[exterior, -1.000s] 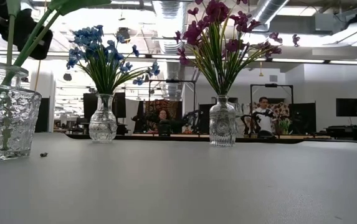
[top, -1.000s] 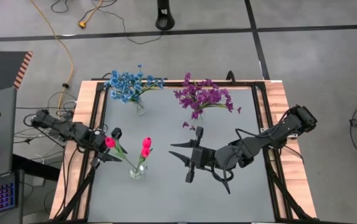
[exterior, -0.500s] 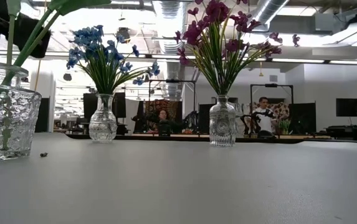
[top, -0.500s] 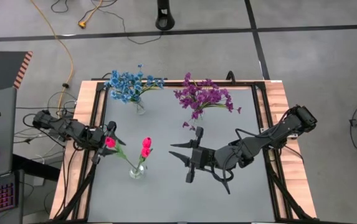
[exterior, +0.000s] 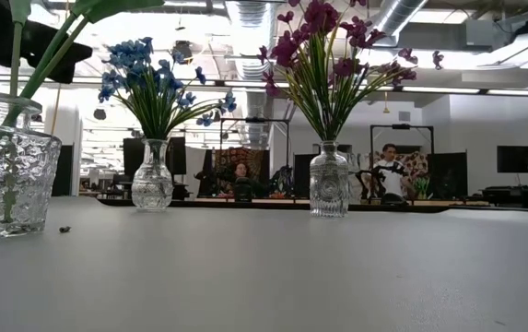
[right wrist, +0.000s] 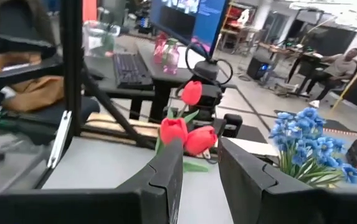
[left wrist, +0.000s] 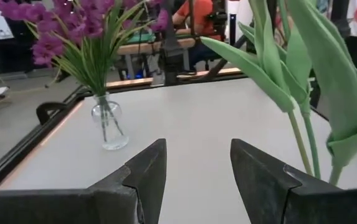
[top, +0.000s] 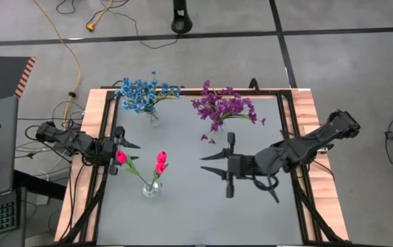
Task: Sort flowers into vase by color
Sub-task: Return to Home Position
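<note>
Sorting looks complete, so what is left is a clean withdrawal. Seen from above, the blue flowers (top: 143, 95) stand in a clear glass vase (exterior: 152, 177) at the upper left of the counter (top: 182, 216). The purple flowers (top: 222, 106) are in a clear glass vase (exterior: 329, 182) at the upper middle. The red tulips (top: 160, 163) are in the tulip vase (top: 151, 188) at the lower left. The left tool (top: 125, 138) is released and empty, and it sits just beside the nearer tulip bud. Its wrist view shows the green leaves close alongside one finger. This arm needs the most care, I judge. It should draw straight back toward the left edge of the frame along its own line, with no sideways swing, since a brushed leaf could tip the light glass or drag a stem out. The right tool (top: 207, 165) hovers over bare counter near the middle of the frame, between the tulip vase and the purple flowers. Its fingers are parted and grasp nothing. Its retreat toward the right edge looks easy, provided it rises first and keeps its elbow clear of the purple blooms. Slow, separate pulls on both sides would suit best.
</note>
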`<act>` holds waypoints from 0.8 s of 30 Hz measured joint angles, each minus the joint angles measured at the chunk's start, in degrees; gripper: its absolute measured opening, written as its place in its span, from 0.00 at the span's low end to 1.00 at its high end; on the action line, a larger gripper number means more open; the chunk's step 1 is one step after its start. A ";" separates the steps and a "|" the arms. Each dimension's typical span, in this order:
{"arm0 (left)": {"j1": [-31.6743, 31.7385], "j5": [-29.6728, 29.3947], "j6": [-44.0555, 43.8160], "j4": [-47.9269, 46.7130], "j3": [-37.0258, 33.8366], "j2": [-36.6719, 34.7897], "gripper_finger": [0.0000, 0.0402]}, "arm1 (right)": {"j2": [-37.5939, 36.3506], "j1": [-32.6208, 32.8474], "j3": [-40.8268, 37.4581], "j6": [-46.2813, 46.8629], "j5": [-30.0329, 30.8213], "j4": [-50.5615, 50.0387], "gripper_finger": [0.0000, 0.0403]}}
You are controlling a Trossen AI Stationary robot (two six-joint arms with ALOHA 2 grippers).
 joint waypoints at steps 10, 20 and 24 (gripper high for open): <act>1.06 -1.32 0.35 10.15 -8.34 0.01 0.42 | -1.80 -0.45 -3.23 0.66 -0.50 -2.98 0.31; 8.01 0.14 6.31 23.77 -13.10 0.02 0.41 | -5.13 -2.13 -10.87 4.61 -0.69 -1.64 0.31; 12.13 0.15 6.92 23.85 -13.10 0.00 0.41 | -7.48 -1.83 -14.88 4.61 -0.80 1.77 0.31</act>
